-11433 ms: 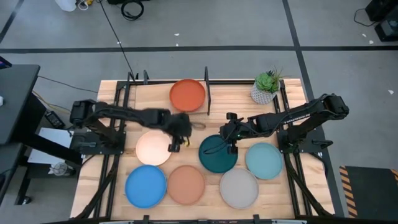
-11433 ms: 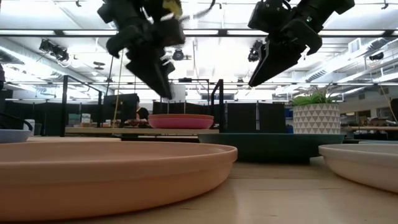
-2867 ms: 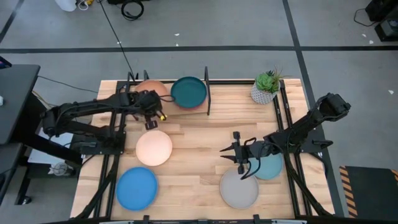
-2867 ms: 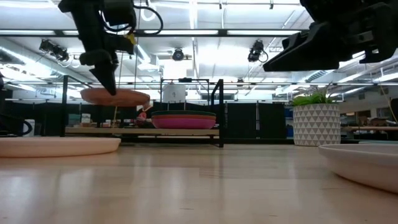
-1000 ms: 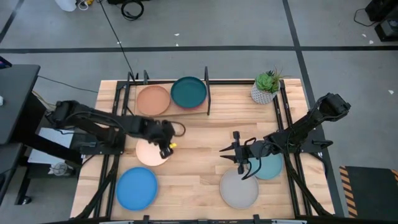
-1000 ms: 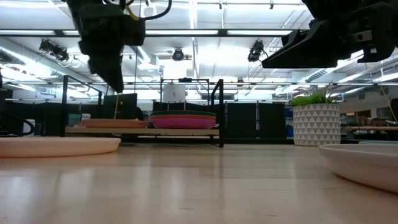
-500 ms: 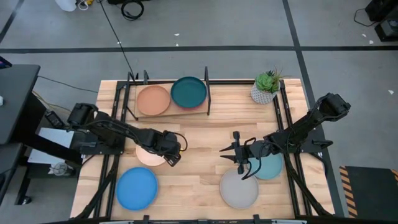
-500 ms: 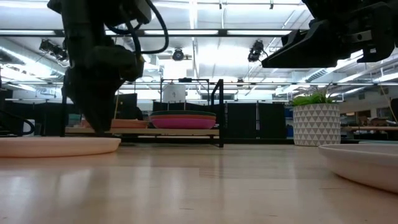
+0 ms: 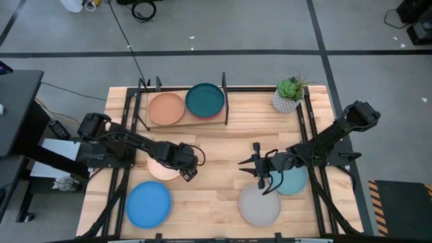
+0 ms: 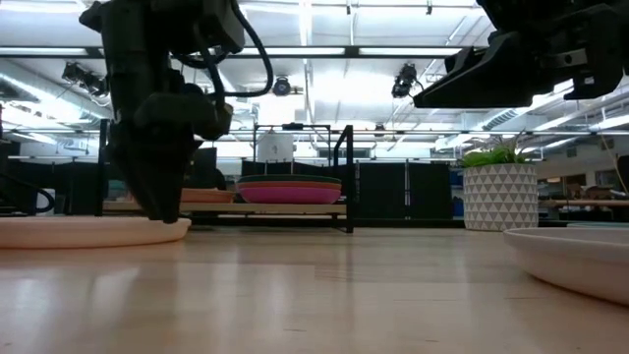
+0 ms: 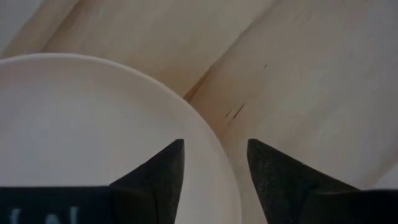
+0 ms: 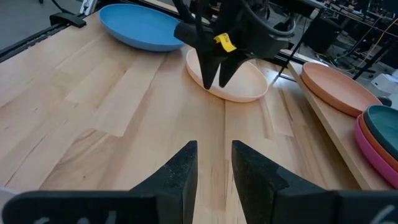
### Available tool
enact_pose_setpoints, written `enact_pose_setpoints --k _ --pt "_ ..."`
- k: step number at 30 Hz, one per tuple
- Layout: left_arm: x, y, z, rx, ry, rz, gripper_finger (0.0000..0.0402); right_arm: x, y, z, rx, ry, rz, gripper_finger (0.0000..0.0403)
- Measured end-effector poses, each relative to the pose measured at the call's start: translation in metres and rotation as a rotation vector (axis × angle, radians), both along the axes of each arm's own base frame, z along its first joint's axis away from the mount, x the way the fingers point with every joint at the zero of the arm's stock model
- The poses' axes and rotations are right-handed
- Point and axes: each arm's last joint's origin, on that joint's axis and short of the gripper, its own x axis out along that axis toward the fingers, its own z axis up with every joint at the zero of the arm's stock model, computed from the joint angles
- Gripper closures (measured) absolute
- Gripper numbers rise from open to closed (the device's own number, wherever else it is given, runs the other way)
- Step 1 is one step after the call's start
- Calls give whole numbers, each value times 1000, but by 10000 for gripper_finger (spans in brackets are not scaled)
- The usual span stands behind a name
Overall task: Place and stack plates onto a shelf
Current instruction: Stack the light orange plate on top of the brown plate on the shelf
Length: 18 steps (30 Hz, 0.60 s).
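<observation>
My left gripper (image 9: 186, 169) is open and points down at the right rim of the cream plate (image 9: 160, 169), which lies flat on the table. In the left wrist view one finger (image 11: 163, 171) stands over the plate's inside and the other (image 11: 277, 174) outside its rim (image 11: 214, 163). On the shelf (image 9: 181, 123) the terracotta plate (image 9: 166, 109) lies flat beside a stack topped by the dark teal plate (image 9: 204, 100). My right gripper (image 9: 263, 177) hovers open above bare wood just beyond the grey plate (image 9: 260, 206).
The blue plate (image 9: 148, 204) lies at the near left of the table. A potted plant (image 9: 289, 94) stands at the far right, beside the table's right black rail (image 9: 224, 98). Bare wood lies in the table's middle.
My left gripper has moved toward the near edge and come down from well above the table. Its fingertips now stand at the cream plate's right rim. The terracotta and dark teal plates have moved from the table onto the shelf.
</observation>
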Motion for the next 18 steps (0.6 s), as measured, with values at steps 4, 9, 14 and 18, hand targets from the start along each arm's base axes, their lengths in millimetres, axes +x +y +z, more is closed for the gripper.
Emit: enact_pose_setpoints --k 4,9,14,18 --pt "1 0 -6 6 22 -3 232 0 0 0 1 0 -1 298" --pt "1 0 -6 13 25 -4 252 0 0 0 3 1 -3 298" --pt "0 0 -6 12 27 0 290 0 -1 0 3 1 -3 298" --pt "0 0 -6 10 26 7 335 0 -1 0 3 1 -4 298"
